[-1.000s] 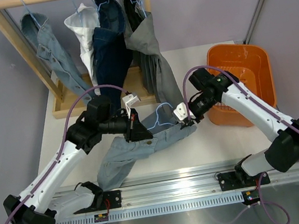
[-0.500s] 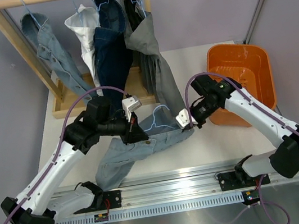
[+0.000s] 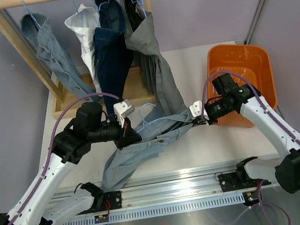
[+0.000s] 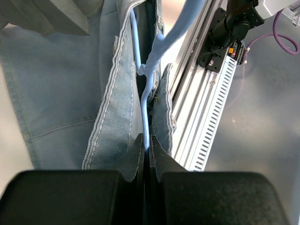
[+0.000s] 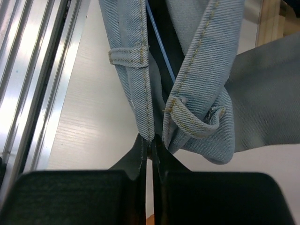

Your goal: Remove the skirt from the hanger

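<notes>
Skirt (image 3: pixel 144 145) is light denim, held centre of the overhead view above the table (image 3: pixel 218 144), strung between the two arms, with its lower end trailing toward the lower left, down to the aluminium rail (image 3: pixel 179 186). Left gripper (image 3: pixel 128 134) is just left of centre; in its wrist view the fingers are pressed together on the pale blue wire hanger (image 4: pixel 150 77), which runs up the middle of that frame between two folds of stitched waistband. Denim sits against both fingers there, but I can't tell whether any cloth is caught in the pinch along with the wire. Right gripper (image 3: pixel 199 117) is right of centre, beside the orange tub (image 3: pixel 256 54) at the right edge. Its wrist view shows the jaws closed on the skirt's stitched waistband edge at bottom centre, a belt loop just above on the left, another curled one on the right, and a thin line of blue wire in the dark gap between the folds. Skirt is not off yet: the wire is inside the waistband in both wrist views. A grey garment (image 3: pixel 157 68) hangs down from the wooden rack (image 3: pixel 11 31) at the top and lies against the skirt's upper edge near the right gripper. Rack holds other denim and a white piece at the upper left and top centre.
</notes>
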{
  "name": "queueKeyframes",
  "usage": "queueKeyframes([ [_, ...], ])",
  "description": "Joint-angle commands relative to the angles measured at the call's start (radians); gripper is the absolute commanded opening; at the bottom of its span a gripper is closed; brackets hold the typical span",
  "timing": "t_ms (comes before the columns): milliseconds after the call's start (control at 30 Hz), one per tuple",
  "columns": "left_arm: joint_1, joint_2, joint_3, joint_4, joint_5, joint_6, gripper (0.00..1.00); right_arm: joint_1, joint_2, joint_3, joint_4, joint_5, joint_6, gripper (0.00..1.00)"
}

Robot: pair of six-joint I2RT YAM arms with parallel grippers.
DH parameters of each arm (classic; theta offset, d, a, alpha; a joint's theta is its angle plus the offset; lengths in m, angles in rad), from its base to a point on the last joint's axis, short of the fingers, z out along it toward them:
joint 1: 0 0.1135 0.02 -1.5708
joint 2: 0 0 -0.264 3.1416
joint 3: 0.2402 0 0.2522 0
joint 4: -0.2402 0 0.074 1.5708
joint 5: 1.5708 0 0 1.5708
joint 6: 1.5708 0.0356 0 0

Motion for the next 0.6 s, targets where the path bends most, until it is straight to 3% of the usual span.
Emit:
queueKeyframes([
  [0, 0.009, -0.059, 0.023, 0.004, 0.037, -0.001, 0.00, -0.057, -0.022, -0.020, 0.099, 0.111, 0.218, 0.00],
  [200, 0.007, -0.003, -0.013, 0.092, 0.110, -0.089, 0.00, -0.055, -0.049, 0.005, 0.259, -0.063, 0.606, 0.00],
  [467, 0.001, 0.012, -0.055, 0.212, 0.146, -0.168, 0.00, -0.054, -0.045, -0.124, 0.541, 0.168, 0.953, 0.00],
  [567, -0.005, 0.017, -0.064, 0.207, 0.140, -0.178, 0.00, -0.052, -0.023, -0.112, 0.529, 0.235, 1.005, 0.00],
])
